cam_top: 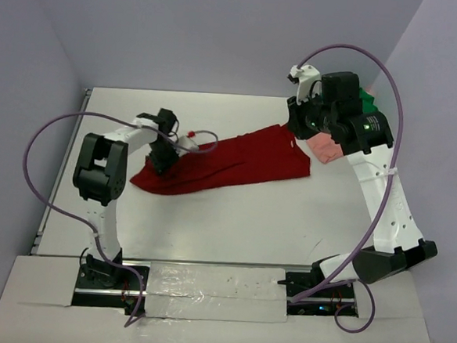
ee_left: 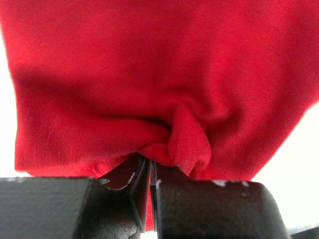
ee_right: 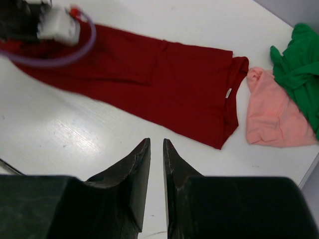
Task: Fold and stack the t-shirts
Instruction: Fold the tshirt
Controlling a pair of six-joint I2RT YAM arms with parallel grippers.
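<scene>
The left gripper (ee_left: pixel 149 164) jaws pinch the dark red t-shirt (cam_top: pixel 245 158); draw it flat along the desk (cam_top: pixel 248 228). The right gripper (ee_right: pixel 156 144) jaws stand narrow, empty.

A white worktop (cam_top: pixel 232 227) sits enclosed on three sides by plain pale lavender walls (cam_top: pixel 223 30), under soft, even light.

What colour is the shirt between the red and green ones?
That shirt is pale pink, clearest in the right wrist view.

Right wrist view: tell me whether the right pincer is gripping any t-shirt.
No: the right pincer hangs over the table with nothing between its slightly parted fingers, and the dark red t-shirt lies beyond them.
</scene>
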